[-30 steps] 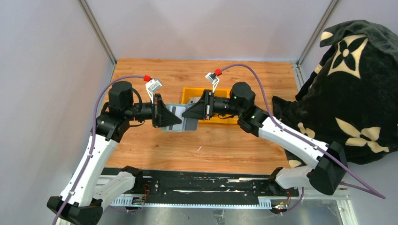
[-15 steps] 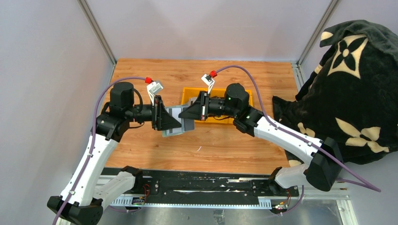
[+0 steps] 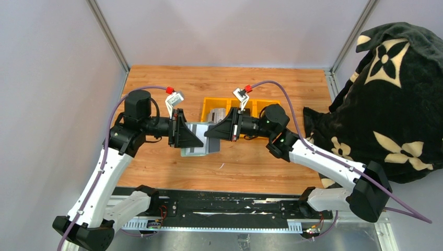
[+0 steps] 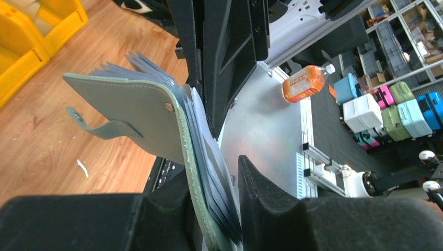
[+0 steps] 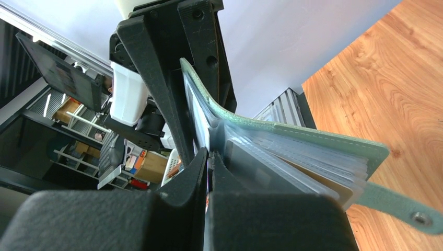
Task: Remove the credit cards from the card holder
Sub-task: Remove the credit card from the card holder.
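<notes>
The pale sage-green card holder (image 3: 202, 147) hangs in the air between my two grippers, its clear pockets fanned out. My left gripper (image 3: 189, 138) is shut on the holder's cover and pocket stack; the left wrist view shows the cover (image 4: 130, 104) between my fingers (image 4: 261, 198). My right gripper (image 3: 211, 133) faces it and is shut on a thin card edge among the pockets (image 5: 208, 157). A silver-grey credit card (image 3: 195, 140) with a black stripe shows in the holder. A tan card (image 5: 334, 184) sits in an outer pocket under the green cover (image 5: 313, 137).
The yellow three-compartment bin (image 3: 264, 103) stands on the wooden table just behind the grippers, with a grey item in its left compartment (image 3: 216, 112). A black patterned blanket (image 3: 392, 104) lies off the table's right edge. The holder's snap strap (image 5: 402, 209) dangles free.
My right gripper reached left into the holder, then drew back to the right and a little nearer. The left gripper and the holder shifted slightly toward the near edge.
</notes>
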Robot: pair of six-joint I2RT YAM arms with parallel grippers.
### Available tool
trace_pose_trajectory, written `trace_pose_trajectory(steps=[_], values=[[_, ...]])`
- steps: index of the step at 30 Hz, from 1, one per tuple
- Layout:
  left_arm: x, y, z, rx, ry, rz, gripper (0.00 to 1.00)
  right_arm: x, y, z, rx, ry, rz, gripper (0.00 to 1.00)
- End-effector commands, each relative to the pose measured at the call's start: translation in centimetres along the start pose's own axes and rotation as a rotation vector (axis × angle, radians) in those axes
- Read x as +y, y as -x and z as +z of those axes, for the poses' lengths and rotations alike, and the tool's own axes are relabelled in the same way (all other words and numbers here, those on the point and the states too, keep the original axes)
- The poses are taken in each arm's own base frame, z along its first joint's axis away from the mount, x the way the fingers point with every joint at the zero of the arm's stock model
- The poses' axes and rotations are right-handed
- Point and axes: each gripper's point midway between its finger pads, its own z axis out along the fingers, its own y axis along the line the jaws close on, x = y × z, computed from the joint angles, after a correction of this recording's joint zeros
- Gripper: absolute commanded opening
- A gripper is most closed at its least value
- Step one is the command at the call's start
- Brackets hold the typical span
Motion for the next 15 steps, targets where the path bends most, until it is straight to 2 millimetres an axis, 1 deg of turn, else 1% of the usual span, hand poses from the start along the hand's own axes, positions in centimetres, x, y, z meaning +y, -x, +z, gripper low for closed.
trace_pose_trajectory(steps=[1, 3, 9, 13, 15], values=[[-4.1, 1.2, -0.6, 0.003, -0.146, 0.093, 0.22, -1.5, 0.5, -0.8, -0.043, -0.046, 0.003, 0.00], [-4.1, 1.2, -0.6, 0.002, -0.145, 0.087, 0.20, -1.4, 0.6, -1.2, -0.051, -0.047, -0.003, 0.00], [-4.2, 1.5, -0.7, -0.003, -0.141, 0.089, 0.21, -1.6, 0.8, -2.5, -0.068, -0.063, -0.011, 0.00], [-4.3, 1.6, -0.8, -0.007, -0.141, 0.096, 0.19, -1.4, 0.6, -2.5, -0.057, -0.051, -0.013, 0.00], [-4.2, 1.7, -0.7, -0.009, -0.137, 0.093, 0.15, -1.1, 0.5, -2.3, -0.047, -0.035, -0.009, 0.00]])
